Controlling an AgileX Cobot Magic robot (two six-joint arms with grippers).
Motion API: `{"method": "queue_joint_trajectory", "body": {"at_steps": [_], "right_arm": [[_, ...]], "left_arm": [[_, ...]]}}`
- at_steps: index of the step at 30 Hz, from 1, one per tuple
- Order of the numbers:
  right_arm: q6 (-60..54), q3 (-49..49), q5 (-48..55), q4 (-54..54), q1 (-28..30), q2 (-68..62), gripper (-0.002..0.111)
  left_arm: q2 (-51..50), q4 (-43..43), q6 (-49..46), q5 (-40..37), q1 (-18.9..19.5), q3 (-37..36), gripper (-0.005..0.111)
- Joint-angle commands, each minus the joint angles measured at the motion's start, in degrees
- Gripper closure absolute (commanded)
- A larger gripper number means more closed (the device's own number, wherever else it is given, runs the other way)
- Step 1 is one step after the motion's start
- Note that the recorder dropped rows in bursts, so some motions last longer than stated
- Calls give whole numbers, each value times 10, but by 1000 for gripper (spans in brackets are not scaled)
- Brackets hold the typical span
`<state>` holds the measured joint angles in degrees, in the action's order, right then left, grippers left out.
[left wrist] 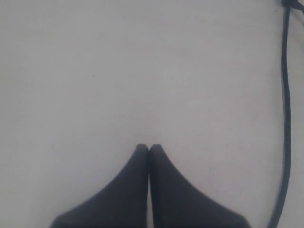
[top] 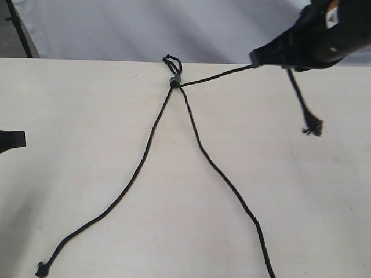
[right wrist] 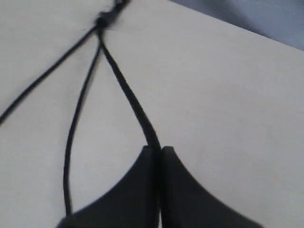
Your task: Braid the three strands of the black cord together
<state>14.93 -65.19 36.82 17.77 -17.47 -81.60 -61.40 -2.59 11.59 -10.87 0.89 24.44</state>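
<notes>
- The black cord (top: 174,83) lies on the table (top: 69,116), its knotted loop (top: 172,62) at the far centre. The left strand (top: 124,188) and middle strand (top: 223,174) run toward the near edge.
- The right gripper (top: 255,57) is clamped on the right strand (top: 217,74), held up to the right of the loop, its frayed tail dangling.
- The left gripper (left wrist: 149,148) is closed on nothing, at the left edge.
- Likely light, limp and thin: pinch a strand mid-length, so it crosses over without slipping.
</notes>
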Motion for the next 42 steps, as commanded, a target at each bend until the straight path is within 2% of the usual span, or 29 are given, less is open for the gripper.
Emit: {"method": "queue_joint_trajectory", "body": {"at_steps": [1, 6, 18, 30, 32, 37, 40, 42], "right_arm": [[5, 28, 9, 2, 82, -11, 109], [9, 67, -44, 2, 121, -61, 109], [19, 74, -113, 5, 122, -216, 109], [55, 73, -124, 5, 122, -248, 107], [56, 73, -124, 5, 122, -248, 100], [63, 70, -125, 5, 120, -248, 58], [62, 45, -85, 6, 121, -239, 44], [61, 21, -35, 30, 121, -226, 42]], "left_arm": [[0, -7, -2, 5, -3, 4, 107], [0, -7, -2, 5, -3, 4, 107], [0, -7, -2, 5, -3, 4, 107], [0, -7, -2, 5, -3, 4, 107], [0, -7, -2, 5, -3, 4, 107], [0, -16, -2, 5, -3, 4, 107], [0, -41, -2, -2, -11, 10, 107], [0, -41, -2, -3, -35, 20, 105]]}}
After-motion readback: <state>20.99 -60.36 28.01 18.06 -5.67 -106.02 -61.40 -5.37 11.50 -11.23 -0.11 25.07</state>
